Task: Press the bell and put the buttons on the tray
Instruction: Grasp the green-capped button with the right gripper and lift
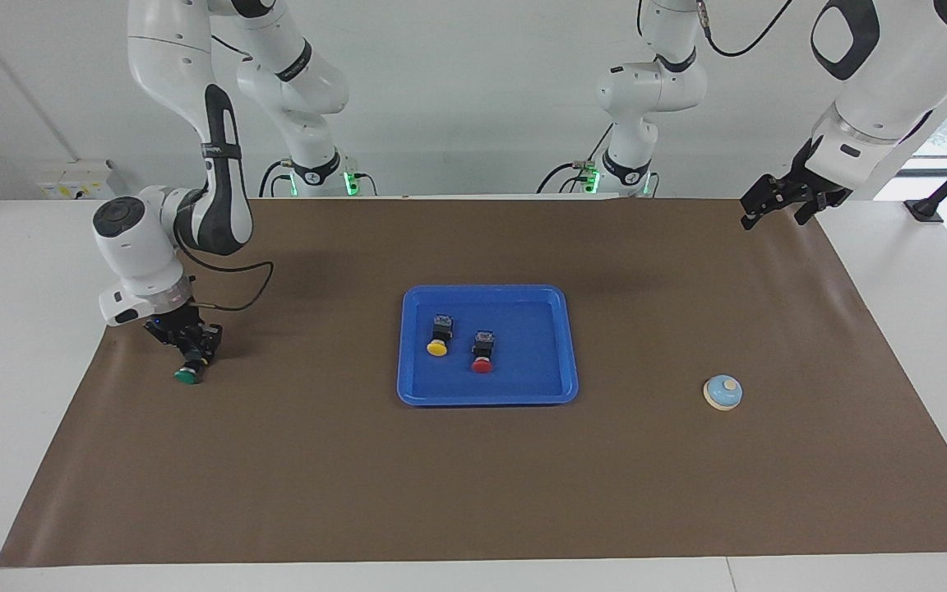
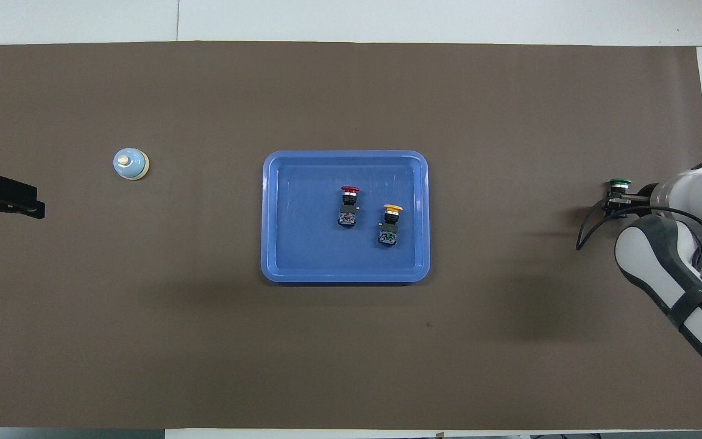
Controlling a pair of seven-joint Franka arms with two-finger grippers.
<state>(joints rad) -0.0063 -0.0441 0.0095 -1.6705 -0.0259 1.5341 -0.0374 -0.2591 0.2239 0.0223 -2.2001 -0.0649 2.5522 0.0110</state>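
The green button (image 1: 187, 375) (image 2: 619, 182) lies on the brown mat at the right arm's end of the table. My right gripper (image 1: 192, 353) (image 2: 616, 201) is down on it, shut on its black body, with the green cap sticking out past the fingers. The yellow button (image 1: 437, 341) (image 2: 391, 219) and the red button (image 1: 482, 358) (image 2: 349, 201) lie side by side in the blue tray (image 1: 487, 400) (image 2: 345, 277) at mid-table. The light-blue bell (image 1: 722, 392) (image 2: 130, 164) stands toward the left arm's end. My left gripper (image 1: 769, 210) (image 2: 22, 204) waits open, raised over the mat's edge at that end.
The brown mat (image 1: 473, 493) covers most of the white table. A black cable (image 1: 235, 288) loops from the right wrist. My two arms' bases stand at the robots' edge of the table.
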